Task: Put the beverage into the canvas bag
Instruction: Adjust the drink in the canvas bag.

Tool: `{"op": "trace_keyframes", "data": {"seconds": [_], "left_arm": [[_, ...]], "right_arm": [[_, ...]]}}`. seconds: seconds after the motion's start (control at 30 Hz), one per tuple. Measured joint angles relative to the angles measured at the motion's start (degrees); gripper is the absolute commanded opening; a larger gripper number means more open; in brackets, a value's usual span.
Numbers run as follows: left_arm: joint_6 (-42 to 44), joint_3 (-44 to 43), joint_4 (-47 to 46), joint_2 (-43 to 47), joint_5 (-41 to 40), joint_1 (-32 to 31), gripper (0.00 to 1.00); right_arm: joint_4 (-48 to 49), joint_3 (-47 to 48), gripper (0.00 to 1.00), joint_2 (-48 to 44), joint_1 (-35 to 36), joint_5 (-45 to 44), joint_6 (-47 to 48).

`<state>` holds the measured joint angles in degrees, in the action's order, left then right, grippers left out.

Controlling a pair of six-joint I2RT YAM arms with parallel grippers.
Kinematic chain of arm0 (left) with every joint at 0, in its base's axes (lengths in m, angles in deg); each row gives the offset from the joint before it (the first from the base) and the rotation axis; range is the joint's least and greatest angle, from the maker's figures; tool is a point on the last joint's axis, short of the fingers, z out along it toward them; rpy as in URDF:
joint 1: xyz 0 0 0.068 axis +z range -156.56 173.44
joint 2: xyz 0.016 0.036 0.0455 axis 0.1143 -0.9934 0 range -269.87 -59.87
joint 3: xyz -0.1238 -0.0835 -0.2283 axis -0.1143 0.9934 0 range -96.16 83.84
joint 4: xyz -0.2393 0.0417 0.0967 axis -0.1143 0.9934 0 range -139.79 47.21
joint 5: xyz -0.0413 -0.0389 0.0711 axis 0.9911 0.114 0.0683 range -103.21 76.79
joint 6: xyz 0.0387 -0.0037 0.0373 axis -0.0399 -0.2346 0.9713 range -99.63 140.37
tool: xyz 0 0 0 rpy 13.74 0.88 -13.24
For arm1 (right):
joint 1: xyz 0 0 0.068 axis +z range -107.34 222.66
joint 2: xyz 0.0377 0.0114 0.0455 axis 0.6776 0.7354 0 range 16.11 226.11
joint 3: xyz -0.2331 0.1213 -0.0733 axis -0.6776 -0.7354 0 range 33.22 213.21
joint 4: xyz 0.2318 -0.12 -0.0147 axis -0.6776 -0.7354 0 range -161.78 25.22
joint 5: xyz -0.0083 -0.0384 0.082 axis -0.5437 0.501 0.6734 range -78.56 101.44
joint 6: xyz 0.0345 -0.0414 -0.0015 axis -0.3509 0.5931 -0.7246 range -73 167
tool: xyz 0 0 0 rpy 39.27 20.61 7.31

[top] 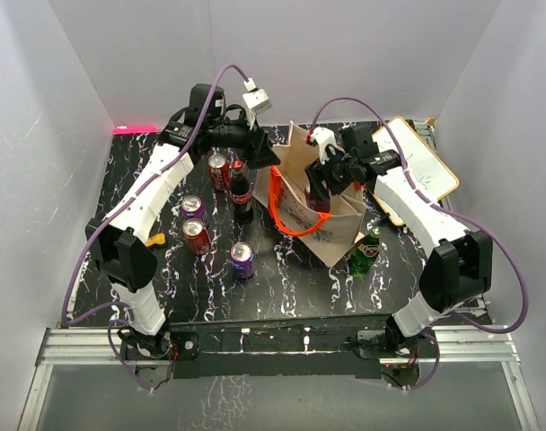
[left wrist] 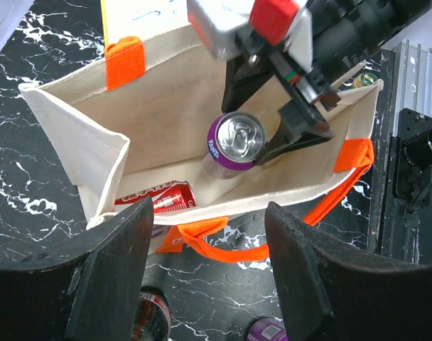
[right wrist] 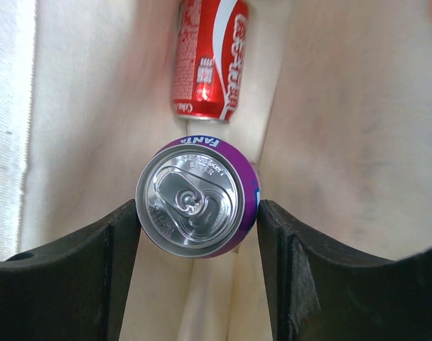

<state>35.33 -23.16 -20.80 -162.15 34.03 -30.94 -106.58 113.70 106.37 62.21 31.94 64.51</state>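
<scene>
Right tool (right wrist: 198, 217): closed on the purple can (left wrist: 235, 140), one finger on each side of its body, just under the rim.
Left tool (left wrist: 205, 227): jaws spread wide with nothing between them; it hangs over the near lip of the bag, and I cannot tell whether it touches the cloth.
Task's thing: the purple can, gripped inside the mouth of the canvas bag (left wrist: 67, 131), clear of the bag floor.
Can's long axis: well tilted, running straight along the right tool's line of reach, pull-tab end toward the wrist and base pointing away from it, down into the bag.
Bag from the right tool: all around it; cloth walls rise past both fingers, and the floor lies ahead of the fingertips, beyond the can.
Ahead of the can: a red can (right wrist: 210, 60) lies on its side on the bag floor, beyond and slightly off to one side of the purple can's base.
Nearer arm: the right, already in the bag; the left tool is beside the opening, outside it.
Relation that decides the next move: the gap between the can's base and the floor. By my judgement the can should go further along its own axis before the fingers part, or it may tip onto the red can.
Bench (top: 282, 278): more drinks stand outside the bag, on the left tool's side.
</scene>
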Motion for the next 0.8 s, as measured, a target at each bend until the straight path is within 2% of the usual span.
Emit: {"op": "trace_keyframes", "data": {"seconds": [0.3, 0.57, 0.8], "left_arm": [[-1.75, 1.16, -0.68, 0.07, -3.50, 0.00, 0.61], [-2.82, 1.53, -1.51, 0.07, -5.31, 0.00, 0.61], [-3.37, 1.70, -1.99, 0.07, -5.55, 0.00, 0.62]], "right_arm": [[-0.44, 7.19, 0.08, 0.24, 0.11, -0.07, -0.79], [-4.72, 7.06, 0.08, 2.97, 0.70, -1.68, 0.04], [-4.17, 3.26, 0.08, 3.56, 0.70, -1.05, 0.48]]}}
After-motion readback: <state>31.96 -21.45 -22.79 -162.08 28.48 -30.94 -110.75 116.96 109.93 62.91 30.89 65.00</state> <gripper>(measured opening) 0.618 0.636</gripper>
